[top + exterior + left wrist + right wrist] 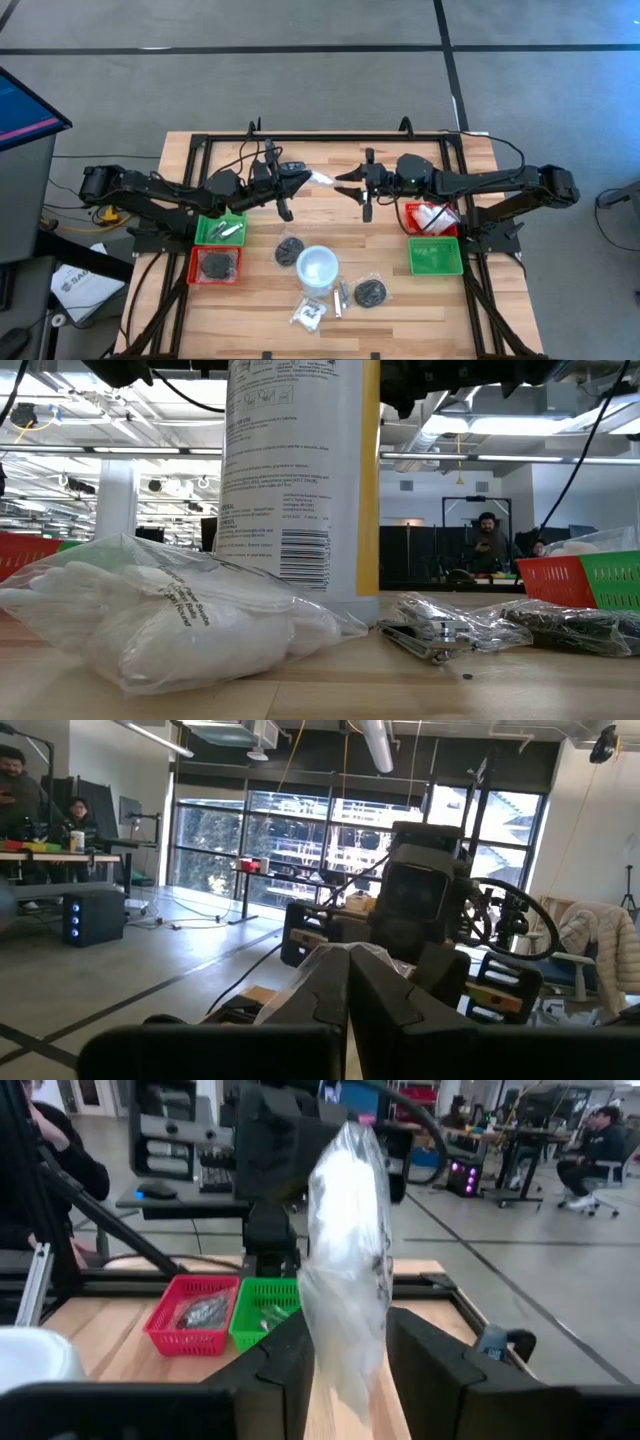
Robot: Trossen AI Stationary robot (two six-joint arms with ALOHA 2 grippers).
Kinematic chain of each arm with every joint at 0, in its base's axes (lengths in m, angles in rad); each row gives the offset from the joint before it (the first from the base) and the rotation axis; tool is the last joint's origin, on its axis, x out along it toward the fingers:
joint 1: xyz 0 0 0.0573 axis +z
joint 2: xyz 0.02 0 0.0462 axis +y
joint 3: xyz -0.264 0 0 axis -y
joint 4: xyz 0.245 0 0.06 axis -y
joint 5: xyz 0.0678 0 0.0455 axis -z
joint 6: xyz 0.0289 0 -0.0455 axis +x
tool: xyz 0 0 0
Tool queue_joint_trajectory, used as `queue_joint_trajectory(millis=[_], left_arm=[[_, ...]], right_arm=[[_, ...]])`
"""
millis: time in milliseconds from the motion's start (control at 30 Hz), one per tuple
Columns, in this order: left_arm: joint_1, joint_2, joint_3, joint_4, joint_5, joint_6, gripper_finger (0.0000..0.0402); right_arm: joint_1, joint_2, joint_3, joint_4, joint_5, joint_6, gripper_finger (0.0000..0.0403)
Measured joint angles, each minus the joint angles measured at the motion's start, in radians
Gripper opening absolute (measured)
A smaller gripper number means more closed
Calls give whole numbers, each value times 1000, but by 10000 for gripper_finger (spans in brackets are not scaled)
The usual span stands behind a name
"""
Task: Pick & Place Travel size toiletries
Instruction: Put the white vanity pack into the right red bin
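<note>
On the bench, two trays sit at the left and two more trays at the right. Between them stands a cup, with wrapped discs beside it and wrapped pieces in front.

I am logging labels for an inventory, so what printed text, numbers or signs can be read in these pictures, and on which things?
Tall white and yellow container, low view: lines of small print and a barcode, too small to read.
Clear plastic bag of white pieces, low view: slanted dark print, too blurred to read.
White sheet on the floor, high view: dark lettering, unreadable.
No other text shows.
</note>
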Motion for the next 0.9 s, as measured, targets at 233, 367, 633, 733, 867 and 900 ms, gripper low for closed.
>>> queue_joint_trajectory(millis=[233, 367, 633, 733, 867, 900], left_arm=[[0, 0, 0, 0, 1, 0, 0], [0, 0, 0, 0, 1, 0, 0], [0, 0, 0, -1, 14, 0, 0], [0, 0, 0, -1, 14, 0, 0], [0, 0, 0, -1, 14, 0, 5], [0, 0, 0, -1, 14, 1, 7]], right_arm=[[0, 0, 0, 13, 0, 0, 60], [2, 0, 0, 9, 0, -12, 10], [3, 0, 0, 0, 0, -16, 2], [3, 0, 0, -4, 0, -16, 1], [3, 0, 0, -5, 0, -16, 1], [3, 0, 0, -5, 0, -16, 1]])
